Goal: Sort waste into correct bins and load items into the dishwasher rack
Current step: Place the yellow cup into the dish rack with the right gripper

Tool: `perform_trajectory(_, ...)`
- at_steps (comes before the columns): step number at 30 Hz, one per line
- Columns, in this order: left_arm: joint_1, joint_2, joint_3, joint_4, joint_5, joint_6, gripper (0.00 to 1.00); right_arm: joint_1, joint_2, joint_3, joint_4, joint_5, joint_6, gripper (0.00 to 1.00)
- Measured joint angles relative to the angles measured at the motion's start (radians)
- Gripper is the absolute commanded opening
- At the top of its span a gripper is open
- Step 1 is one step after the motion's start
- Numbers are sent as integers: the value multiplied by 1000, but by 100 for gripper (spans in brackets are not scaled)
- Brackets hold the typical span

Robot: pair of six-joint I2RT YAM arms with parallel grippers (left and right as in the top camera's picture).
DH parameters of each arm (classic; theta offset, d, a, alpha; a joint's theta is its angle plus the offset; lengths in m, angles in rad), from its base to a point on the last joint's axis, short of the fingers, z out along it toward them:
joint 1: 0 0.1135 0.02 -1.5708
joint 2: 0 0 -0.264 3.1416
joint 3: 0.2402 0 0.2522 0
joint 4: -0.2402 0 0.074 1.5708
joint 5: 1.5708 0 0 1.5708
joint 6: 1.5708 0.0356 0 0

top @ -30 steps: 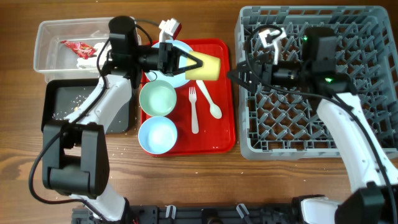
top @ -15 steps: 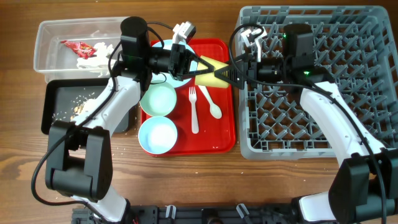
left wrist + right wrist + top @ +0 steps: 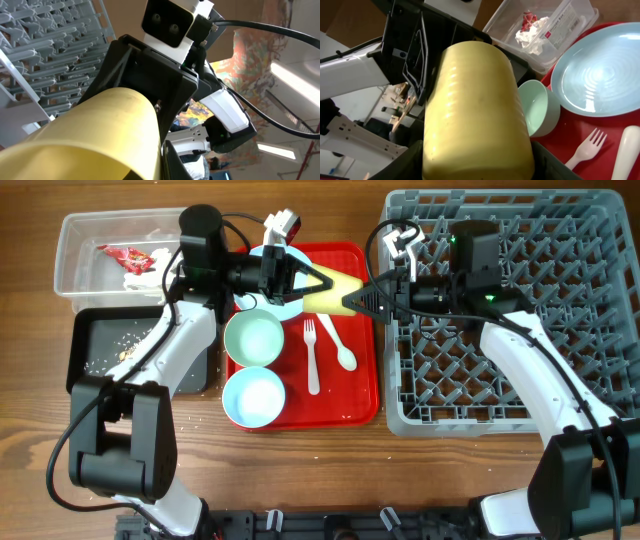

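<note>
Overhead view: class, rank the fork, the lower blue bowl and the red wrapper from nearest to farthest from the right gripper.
1. Fork, on the red tray, just below the right gripper at the cup.
2. Blue bowl, at the tray's bottom-left corner.
3. Wrapper, in the clear tub, far left.

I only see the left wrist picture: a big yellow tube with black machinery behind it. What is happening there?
Observer: From overhead, that is a small yellow plastic cup held by the left claw, with the fingers of the right claw gripping its other end.
Operator: What lies underneath?
Observer: A flat red plastic tray carrying a white plastic fork and spoon.
Operator: Any rubbish sorted?
Observer: A red crinkled wrapper lies in the clear rectangular plastic tub.
</note>
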Motion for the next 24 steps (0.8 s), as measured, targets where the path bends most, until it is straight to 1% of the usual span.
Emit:
perform_trajectory(1, 1, 0, 0, 0, 0, 0, 4, 0, 0, 0, 2, 0, 0, 48)
perform_trajectory(2, 1, 0, 0, 0, 0, 0, 13, 0, 0, 0, 2, 0, 0, 48)
perform_trajectory(3, 1, 0, 0, 0, 0, 0, 31, -1, 0, 0, 3, 0, 0, 49)
perform_trajectory(4, 1, 0, 0, 0, -2, -3, 45, -6, 0, 0, 11, 4, 0, 48)
perform_trajectory(5, 1, 0, 0, 1, -2, -5, 54, -13, 0, 0, 20, 8, 4, 48)
perform_trajectory(6, 0, 0, 0, 2, -2, -6, 59, -32, 0, 0, 26, 12, 12, 48)
perform_trajectory(8, 1, 0, 0, 0, -7, -8, 64, -79, 0, 0, 9, 16, 31, 47)
perform_trajectory(10, 9, 0, 0, 0, -20, -7, 66, -119, -1, 5, -72, 35, 50, 48)
perform_trajectory(11, 15, 0, 0, 0, -20, -3, 72, -127, -5, 8, -126, 77, 54, 48)
perform_trajectory(14, 52, 0, 0, 3, -13, 29, 74, -151, -48, 27, -391, 275, 53, 48)
perform_trajectory(15, 60, 0, 0, 8, -13, 34, 76, -151, -87, 50, -509, 351, 48, 48)
perform_trajectory(17, 69, 0, 0, 56, -10, 41, 81, -151, -184, 149, -789, 530, 24, 48)
perform_trajectory(18, 70, 0, 0, 82, -8, 44, 82, -151, -201, 193, -877, 581, 23, 48)
perform_trajectory(19, 70, 0, 0, 106, -9, 47, 86, -151, -229, 238, -967, 641, 21, 48)
perform_trajectory(20, 70, 0, 0, 116, -14, 49, 91, -151, -248, 265, -1023, 682, 18, 48)
perform_trajectory(21, 70, 0, 0, 116, -29, 50, 99, -151, -259, 284, -1100, 729, 17, 48)
perform_trajectory(24, 82, 0, 0, 118, -134, 41, 99, -140, -254, 285, -1212, 829, 14, 49)
